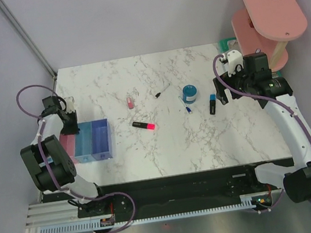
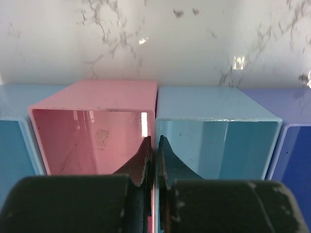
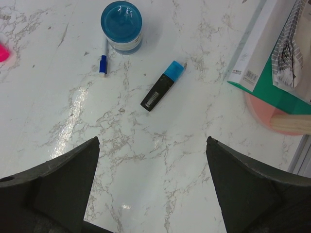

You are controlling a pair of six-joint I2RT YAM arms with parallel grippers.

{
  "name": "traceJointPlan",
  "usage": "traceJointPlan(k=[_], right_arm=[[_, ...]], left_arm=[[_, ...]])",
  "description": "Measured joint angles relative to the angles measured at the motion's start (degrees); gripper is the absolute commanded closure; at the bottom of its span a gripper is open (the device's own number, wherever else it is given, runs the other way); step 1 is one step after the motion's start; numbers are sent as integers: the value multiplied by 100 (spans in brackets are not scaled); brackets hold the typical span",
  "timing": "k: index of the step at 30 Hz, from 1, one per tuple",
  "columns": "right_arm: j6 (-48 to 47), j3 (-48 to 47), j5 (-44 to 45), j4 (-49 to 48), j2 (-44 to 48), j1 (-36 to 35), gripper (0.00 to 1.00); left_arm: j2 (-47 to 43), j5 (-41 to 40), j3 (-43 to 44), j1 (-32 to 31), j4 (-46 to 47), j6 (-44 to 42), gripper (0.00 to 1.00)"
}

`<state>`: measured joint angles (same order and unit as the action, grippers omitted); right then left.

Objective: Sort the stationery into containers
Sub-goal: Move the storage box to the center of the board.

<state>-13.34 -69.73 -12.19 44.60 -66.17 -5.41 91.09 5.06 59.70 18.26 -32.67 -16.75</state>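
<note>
Over pink tray, blue tray: L fingers closed.

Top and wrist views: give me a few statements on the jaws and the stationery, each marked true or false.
1. The left jaws are shut, pointing at the wall where the pink tray meets a blue tray. True.
2. The right jaws grip the blue highlighter. False: they stand wide open, and it lies on the table.
3. The pot stands upright with a small pen lying beside it. True.
4. The pink highlighter is in the pink tray. False: it lies on the table, apart from the trays.
</note>
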Motion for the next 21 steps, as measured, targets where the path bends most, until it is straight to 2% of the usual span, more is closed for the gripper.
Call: traceJointPlan(k=[6, 11, 21], right_arm=[[0, 0, -4, 0, -61, 2, 2], [0, 0, -7, -7, -168, 2, 2], [7, -11, -87, -44, -334, 0, 2]], left_arm=[[804, -96, 890, -17, 26, 551, 98], [1346, -514, 1550, -188, 26, 1003, 98], [1910, -1174, 2369, -778, -116, 2059, 98]])
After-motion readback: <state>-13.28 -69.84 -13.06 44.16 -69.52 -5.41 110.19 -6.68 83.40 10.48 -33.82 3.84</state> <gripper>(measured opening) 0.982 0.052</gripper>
